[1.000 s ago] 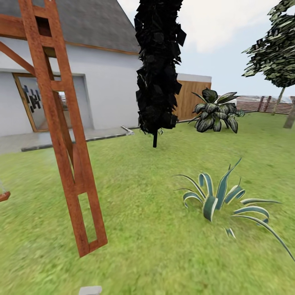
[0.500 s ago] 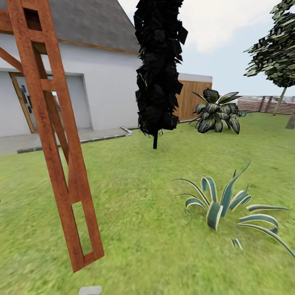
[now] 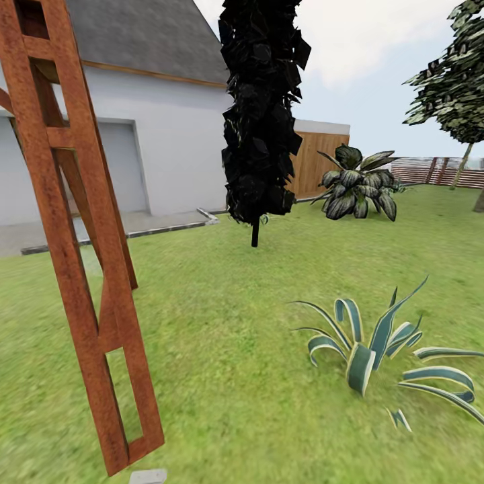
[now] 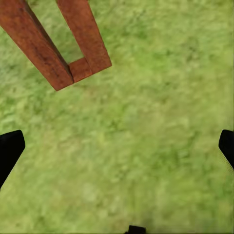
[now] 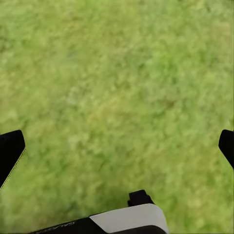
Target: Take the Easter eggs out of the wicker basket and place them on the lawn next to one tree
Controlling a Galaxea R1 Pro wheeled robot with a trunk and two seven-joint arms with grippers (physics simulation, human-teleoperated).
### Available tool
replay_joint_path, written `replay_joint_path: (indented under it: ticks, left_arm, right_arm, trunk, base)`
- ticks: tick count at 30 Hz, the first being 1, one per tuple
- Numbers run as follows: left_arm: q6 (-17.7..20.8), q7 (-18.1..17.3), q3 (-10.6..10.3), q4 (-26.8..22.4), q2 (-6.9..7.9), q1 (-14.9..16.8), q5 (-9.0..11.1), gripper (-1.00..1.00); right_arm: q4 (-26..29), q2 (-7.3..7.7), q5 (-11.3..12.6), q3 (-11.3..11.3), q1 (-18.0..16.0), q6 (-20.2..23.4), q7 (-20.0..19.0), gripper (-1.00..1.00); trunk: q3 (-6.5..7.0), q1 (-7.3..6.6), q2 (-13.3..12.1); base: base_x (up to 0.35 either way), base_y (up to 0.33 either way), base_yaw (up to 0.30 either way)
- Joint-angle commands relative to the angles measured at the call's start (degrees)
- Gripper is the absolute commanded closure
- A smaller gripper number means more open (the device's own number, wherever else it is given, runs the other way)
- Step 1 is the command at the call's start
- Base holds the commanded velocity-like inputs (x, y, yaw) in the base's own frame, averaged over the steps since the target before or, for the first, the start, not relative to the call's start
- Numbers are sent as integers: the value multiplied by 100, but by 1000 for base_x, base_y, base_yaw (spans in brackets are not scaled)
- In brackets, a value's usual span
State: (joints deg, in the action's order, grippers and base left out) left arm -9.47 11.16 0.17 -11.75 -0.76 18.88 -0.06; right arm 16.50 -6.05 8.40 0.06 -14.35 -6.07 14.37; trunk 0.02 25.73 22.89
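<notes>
Your head camera looked across the lawn [image 3: 222,336] toward a white house [image 3: 175,141]. A reddish wooden frame [image 3: 81,269] leaned at the left, its foot planted in the grass. A black-leaved tree [image 3: 259,114] on a thin dark trunk stood mid-view, with a striped spiky plant [image 3: 366,349] nearer at the right and a broad-leaved shrub [image 3: 356,181] farther back by a wooden fence [image 3: 316,161]. The grey-green crown of the tree [image 3: 454,81] with the pale slender trunk showed at the far right edge.

Your left gripper [image 4: 117,151] pointed down at bare grass, fingertips [image 4: 9,148] spread wide, holding nothing; the foot of the wooden frame lay ahead of it. Your right gripper [image 5: 117,151] likewise faced bare grass, jaws spread and empty.
</notes>
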Motion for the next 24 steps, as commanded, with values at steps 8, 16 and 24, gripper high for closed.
replay_joint_path:
  ticks: [8,16,24]
  left_arm:
    - [-20,18,0,6,2,2,-2,-100]
    - [-20,18,0,6,1,2,0,-100]
    - [-20,18,0,6,5,2,1,-100]
  right_arm:
    - [2,-2,57,3,-2,-34,4,-100]
    - [3,-2,57,3,-3,-34,4,-100]
    - [3,-2,57,3,-2,-29,4,-100]
  trunk:
    - [-2,5,3]
    - [-2,5,3]
    - [-2,5,3]
  base:
    - [329,0,0]
    - [329,0,0]
    - [329,0,0]
